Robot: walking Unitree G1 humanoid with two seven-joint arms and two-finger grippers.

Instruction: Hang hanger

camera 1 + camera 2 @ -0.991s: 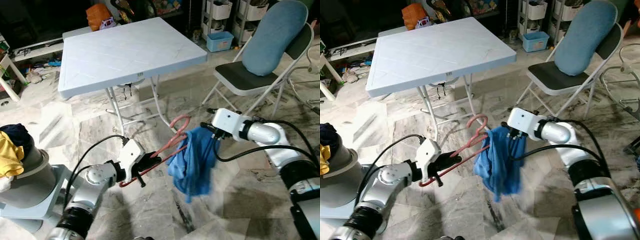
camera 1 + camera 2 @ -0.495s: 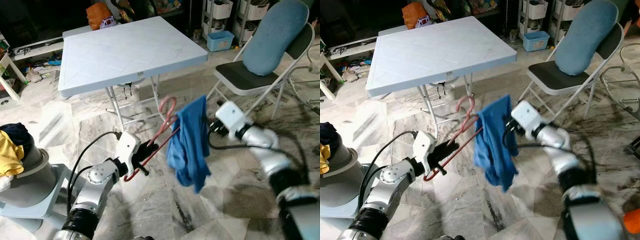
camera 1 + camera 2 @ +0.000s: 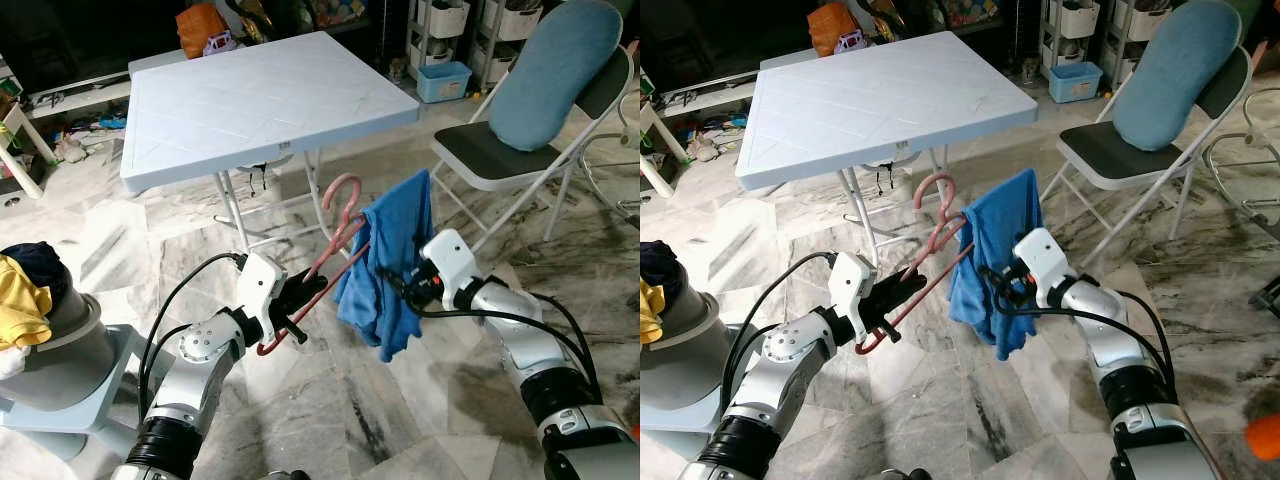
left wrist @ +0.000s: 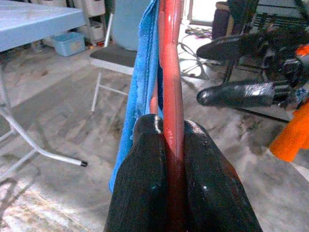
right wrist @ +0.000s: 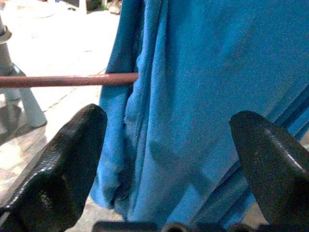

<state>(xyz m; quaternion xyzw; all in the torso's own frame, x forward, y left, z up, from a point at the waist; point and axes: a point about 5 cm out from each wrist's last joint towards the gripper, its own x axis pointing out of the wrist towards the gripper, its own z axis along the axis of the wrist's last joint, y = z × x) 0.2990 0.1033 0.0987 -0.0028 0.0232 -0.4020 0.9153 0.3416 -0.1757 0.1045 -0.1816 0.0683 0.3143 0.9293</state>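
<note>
Left tool (image 3: pixel 290 308) clamps hanger (image 3: pixel 322 262); cloth (image 3: pixel 388 262) draped.

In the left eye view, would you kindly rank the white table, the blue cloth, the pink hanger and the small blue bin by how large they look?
1. White table, by far the largest.
2. Blue cloth.
3. Pink hanger: as long as the cloth but thin.
4. Blue bin, smallest, though it stands farthest from the camera, so its true size is unsure.

No legible text, label, brand, number or sign in any view. A small tag sits on the near edge of the white surface (image 3: pixel 283 150); its markings are too small to read.
</note>
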